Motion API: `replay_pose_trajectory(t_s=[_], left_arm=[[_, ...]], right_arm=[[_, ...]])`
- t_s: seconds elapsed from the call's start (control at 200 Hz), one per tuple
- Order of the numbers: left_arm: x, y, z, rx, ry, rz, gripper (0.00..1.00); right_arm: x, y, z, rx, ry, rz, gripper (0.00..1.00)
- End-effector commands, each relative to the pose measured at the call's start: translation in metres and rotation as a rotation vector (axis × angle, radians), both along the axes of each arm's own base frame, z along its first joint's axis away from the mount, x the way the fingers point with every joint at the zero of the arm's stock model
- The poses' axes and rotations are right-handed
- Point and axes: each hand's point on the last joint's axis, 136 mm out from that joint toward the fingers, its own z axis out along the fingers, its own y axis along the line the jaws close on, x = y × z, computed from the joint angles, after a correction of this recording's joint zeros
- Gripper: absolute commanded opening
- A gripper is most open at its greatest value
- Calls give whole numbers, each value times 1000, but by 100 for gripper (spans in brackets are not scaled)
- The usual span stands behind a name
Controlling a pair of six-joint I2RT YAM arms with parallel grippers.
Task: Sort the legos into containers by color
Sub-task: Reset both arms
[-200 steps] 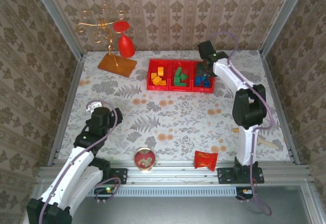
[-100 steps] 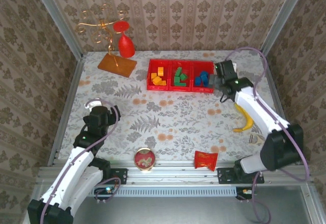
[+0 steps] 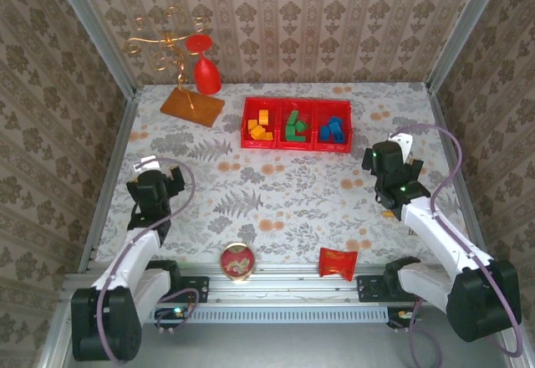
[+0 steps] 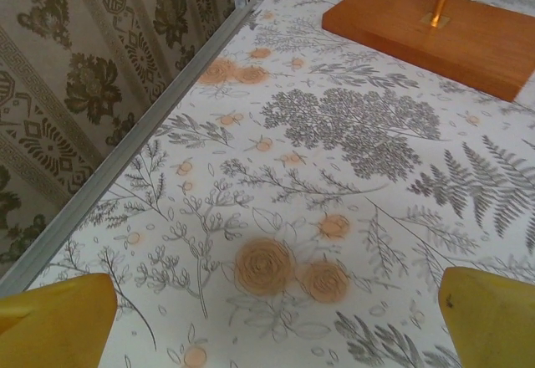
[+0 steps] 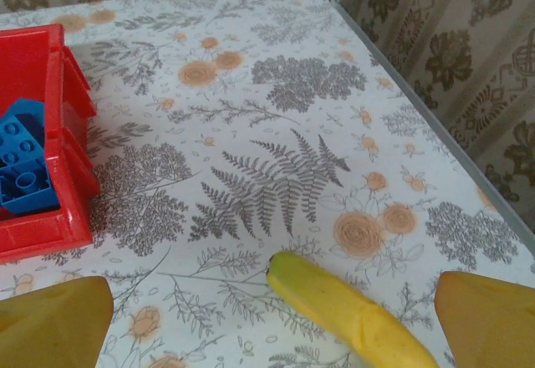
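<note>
Right arm pulled back from over the blue bin, now at right-middle of the top view. Left arm shifted toward the left edge. Right gripper (image 5: pixel 272 322) released, yellow fingers (image 5: pixel 58 322) spread wide, nothing between them but table (image 3: pixel 292 192); a banana (image 5: pixel 343 309) lies on the table just ahead of it. Left gripper (image 4: pixel 276 318) also released, holding nothing, over bare floral table at lower left, pointing toward the orange stand base (image 4: pixel 435 29). Legos (image 3: pixel 293 125) all sit inside the containers (image 3: pixel 297 145) at upper centre of the top view: yellow/orange ones in the left bin, green in the middle, blue in the right. Right wrist view catches the blue blocks in the bin at its left edge. Round tin (image 3: pixel 237 262) and red packet (image 3: pixel 338 262) lie at the near edge, well apart from the bins.
</note>
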Motion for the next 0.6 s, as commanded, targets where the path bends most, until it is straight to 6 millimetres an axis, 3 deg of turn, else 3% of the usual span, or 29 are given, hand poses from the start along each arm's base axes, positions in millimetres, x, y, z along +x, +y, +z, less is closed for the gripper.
replay_pose_trajectory(t_s=[0.0,0.39,0.595], left_arm=[[18,-4,17,23,-106,-75,100],[43,-15,7,72,-224,-204,100],[55,-34,-1,32,-256,-317,100]], right_arm=[[12,-1,23,-77,-131,31,100],[18,1,4,-87,-186,115,100],[24,-3,0,-77,-191,123,100]])
